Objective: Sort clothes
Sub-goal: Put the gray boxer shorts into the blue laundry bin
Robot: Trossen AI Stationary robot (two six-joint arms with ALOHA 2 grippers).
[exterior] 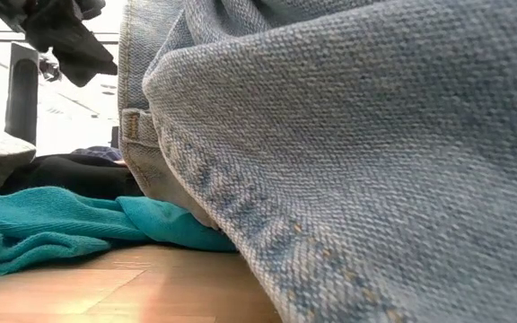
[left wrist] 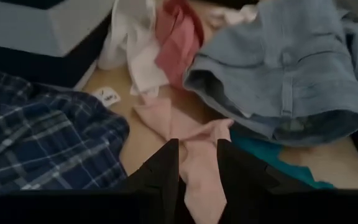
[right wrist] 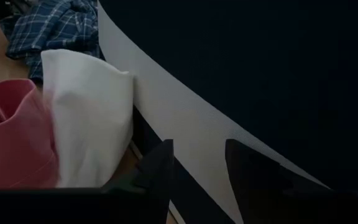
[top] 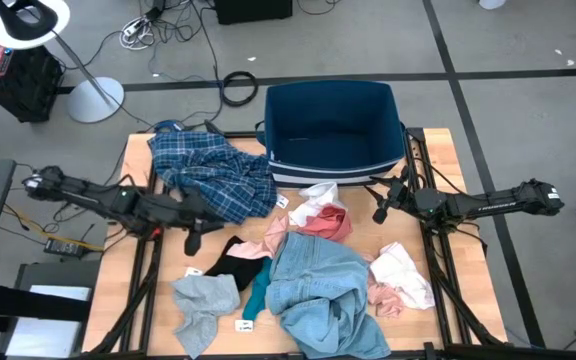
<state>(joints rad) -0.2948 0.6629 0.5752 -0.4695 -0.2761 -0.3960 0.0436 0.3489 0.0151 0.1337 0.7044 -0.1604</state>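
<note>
High view first: my wooden table (top: 143, 300) stands on a grey floor crossed by dark lines, with a white-based lamp stand (top: 95, 98), loose cables (top: 238, 87) and a black box (top: 18, 80) beyond it. One dark-blue bin (top: 333, 130) sits at the table's far edge, nothing visible inside it. I count one blue-white plaid shirt (top: 213, 175) beside the bin, one light-blue denim piece (top: 318, 290) near the front edge, one white item (top: 313, 198) touching one red-pink item (top: 326, 224) just before the bin, one pale pink item (top: 280, 238) between plaid and denim, one black item (top: 236, 262), one teal sock (top: 258, 295), one grey item (top: 203, 305), and one white-and-pink bundle (top: 400, 278) on the right side. My left gripper (top: 192, 240) sits at the plaid's near edge; in the left wrist view its fingers (left wrist: 166, 165) stand apart, the pale pink cloth lying between them, not pinched. My right gripper (top: 378, 212) hovers just in front of the bin; its fingers (right wrist: 160, 165) stand apart with nothing between them, close against the bin's wall. Low view shows denim filling the picture, teal sock on the wood.
</note>
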